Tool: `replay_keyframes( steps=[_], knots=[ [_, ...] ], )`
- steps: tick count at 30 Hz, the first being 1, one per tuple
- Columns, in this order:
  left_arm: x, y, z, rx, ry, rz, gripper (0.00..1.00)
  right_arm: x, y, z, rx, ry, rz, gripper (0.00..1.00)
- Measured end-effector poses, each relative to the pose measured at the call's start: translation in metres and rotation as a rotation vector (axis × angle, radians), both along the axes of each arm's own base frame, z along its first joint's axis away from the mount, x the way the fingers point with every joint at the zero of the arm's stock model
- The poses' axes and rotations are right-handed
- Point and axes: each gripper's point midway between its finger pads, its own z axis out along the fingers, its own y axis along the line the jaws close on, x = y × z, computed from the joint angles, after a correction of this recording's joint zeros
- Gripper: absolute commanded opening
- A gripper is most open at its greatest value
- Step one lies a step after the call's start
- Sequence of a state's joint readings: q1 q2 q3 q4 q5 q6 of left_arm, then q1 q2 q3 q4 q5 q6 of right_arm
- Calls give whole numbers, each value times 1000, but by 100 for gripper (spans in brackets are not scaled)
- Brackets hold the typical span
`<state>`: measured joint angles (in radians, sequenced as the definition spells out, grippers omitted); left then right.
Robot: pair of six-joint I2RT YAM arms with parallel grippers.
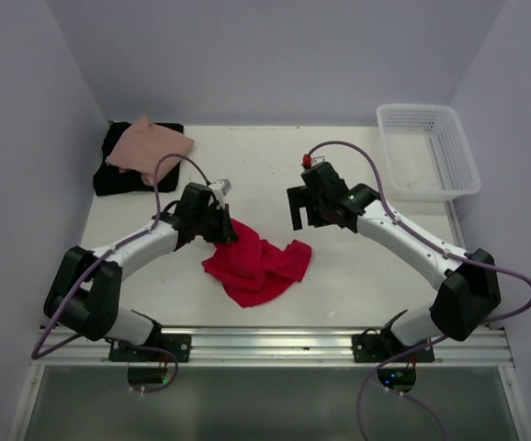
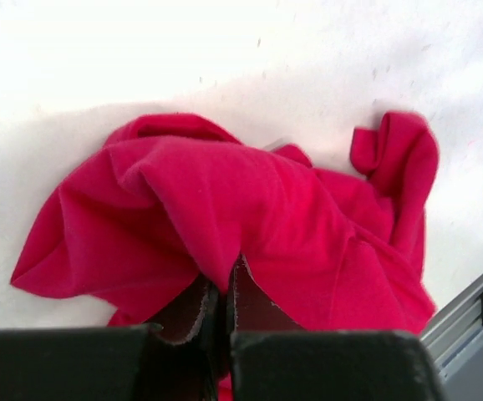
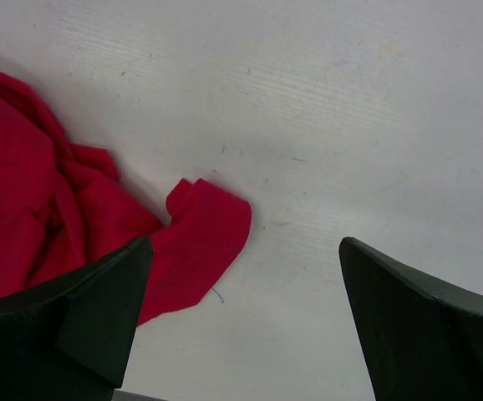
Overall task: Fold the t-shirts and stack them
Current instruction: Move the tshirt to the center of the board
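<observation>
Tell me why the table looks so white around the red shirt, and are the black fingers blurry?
Left wrist view: glare washes the table out to white, while the red t-shirt looks sharp. Right wrist view: the black fingers look soft, near the lens.

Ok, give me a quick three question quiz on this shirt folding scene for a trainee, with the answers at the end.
1. True or false: the left pincer is shut on the red t-shirt.
2. What lies on top of the black t-shirt? A) the salmon-pink t-shirt B) the white basket C) nothing
3. Fill in the blank: the right pincer is ___ and holds nothing.

Key: 1 true; 2 A; 3 open.
</observation>
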<state>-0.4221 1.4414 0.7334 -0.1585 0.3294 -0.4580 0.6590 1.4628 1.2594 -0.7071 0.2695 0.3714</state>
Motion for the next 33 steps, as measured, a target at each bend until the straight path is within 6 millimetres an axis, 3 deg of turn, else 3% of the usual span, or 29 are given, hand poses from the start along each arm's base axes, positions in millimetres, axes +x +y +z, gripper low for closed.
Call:
replay_keyframes(
  steps=[3,9,13,17,27,30,33],
  knots=[
    [21,-2,29,33,-59,3,0,-6,1,-16,8,34,-3,98],
    [80,-11,142,48,-308,22,0,-7,7,-36,17,74,-7,98],
    [95,-10,202,49,-429,31,0,-3,12,-49,15,95,-7,98],
    [93,-5,220,73,-451,25,0,-1,14,-56,13,104,-9,98],
    [76,-2,218,104,-393,-29,1,5,23,-68,26,119,-3,97],
    [70,-12,233,55,-402,-72,1,6,23,-68,27,115,-6,97],
    [62,-25,263,-11,-450,-120,1,8,20,-66,16,101,-23,98]
  ],
)
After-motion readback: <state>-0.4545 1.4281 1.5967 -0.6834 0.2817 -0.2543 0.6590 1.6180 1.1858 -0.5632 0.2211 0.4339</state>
